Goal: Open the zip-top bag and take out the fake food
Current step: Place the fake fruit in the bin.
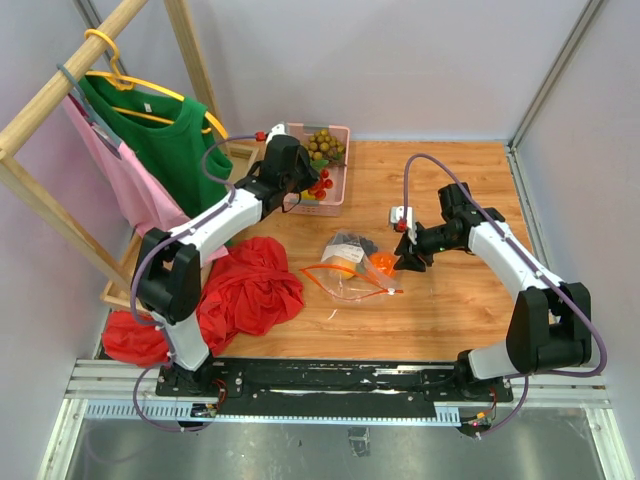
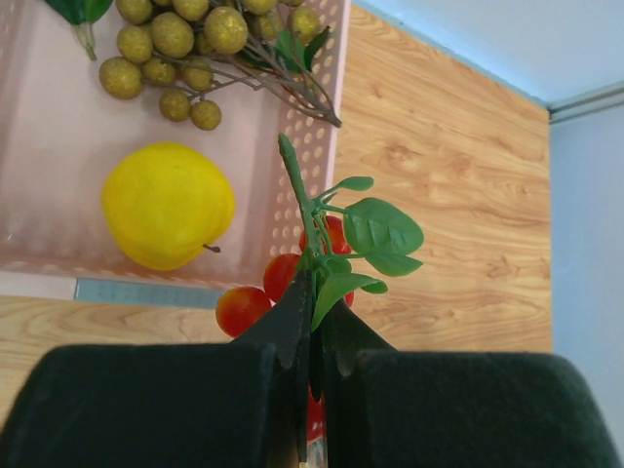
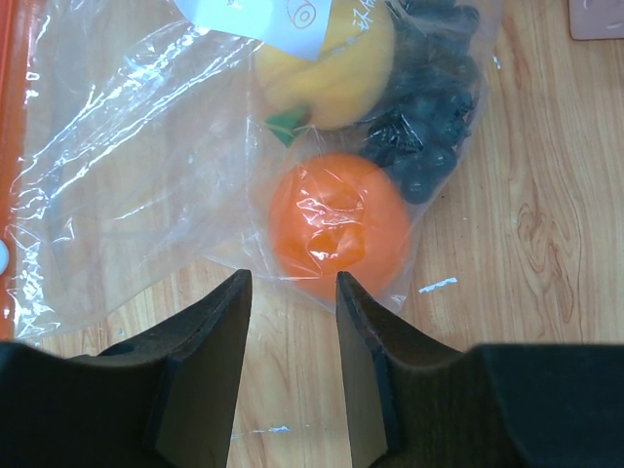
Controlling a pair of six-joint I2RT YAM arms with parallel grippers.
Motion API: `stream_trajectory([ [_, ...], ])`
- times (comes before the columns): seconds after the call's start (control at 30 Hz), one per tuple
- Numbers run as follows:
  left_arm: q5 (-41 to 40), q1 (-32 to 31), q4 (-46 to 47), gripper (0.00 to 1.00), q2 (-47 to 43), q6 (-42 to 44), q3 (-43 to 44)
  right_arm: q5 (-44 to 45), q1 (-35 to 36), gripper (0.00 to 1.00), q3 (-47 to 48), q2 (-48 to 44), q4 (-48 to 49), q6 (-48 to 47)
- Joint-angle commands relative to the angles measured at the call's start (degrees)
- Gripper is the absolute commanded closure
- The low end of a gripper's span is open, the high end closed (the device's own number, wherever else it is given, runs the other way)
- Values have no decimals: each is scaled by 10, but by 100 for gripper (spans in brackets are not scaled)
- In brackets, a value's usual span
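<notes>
The zip-top bag [image 1: 345, 275] lies crumpled mid-table, its orange-red zip strip [image 3: 15, 97] at the left of the right wrist view. Inside it show an orange fruit [image 3: 336, 219], a yellow fruit [image 3: 327, 68] and a dark purple bunch [image 3: 424, 127]. My right gripper [image 3: 291, 283] stands open at the bag's bottom edge, the orange fruit just ahead of its tips; it is also in the top view [image 1: 405, 262]. My left gripper [image 2: 314, 283] is shut on a leafy sprig [image 2: 380, 229] with small red fruits [image 2: 244, 309], held over the pink basket's [image 2: 331, 117] near rim.
The pink basket [image 1: 347, 160] at the back holds a tan-brown bunch [image 2: 185, 39] and a yellow fruit [image 2: 168, 205]. A red cloth [image 1: 250, 290] lies heaped left of the bag. A wooden rack with a green shirt [image 1: 150, 130] and a pink one stands far left.
</notes>
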Motion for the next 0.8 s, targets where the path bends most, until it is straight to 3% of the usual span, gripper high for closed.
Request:
stream_trajectory([
  [0.0, 0, 12, -51, 99, 38, 16, 53, -10, -17, 58, 15, -5, -12, 5],
  [0.1, 0, 20, -69, 97, 71, 21, 89, -10, -18, 59, 13, -5, -12, 4],
  [0.17, 2, 22, -82, 91, 94, 21, 117, -11, -20, 59, 13, -5, -10, 4],
  [0.23, 4, 23, -99, 77, 118, 25, 148, -12, -21, 59, 13, -4, -11, 4],
  [0.33, 5, 23, -122, 42, 156, 30, 198, -13, -21, 58, 15, -3, -11, 4],
  [0.43, 2, 24, -139, 25, 185, 34, 243, -13, -21, 58, 15, -3, -11, 4],
  [0.63, 6, 24, -138, 17, 197, 65, 296, -15, -25, 58, 15, -7, -11, 5],
  [0.77, 44, 24, -99, 13, 150, 98, 253, -24, -27, 58, 15, -11, -12, 8],
])
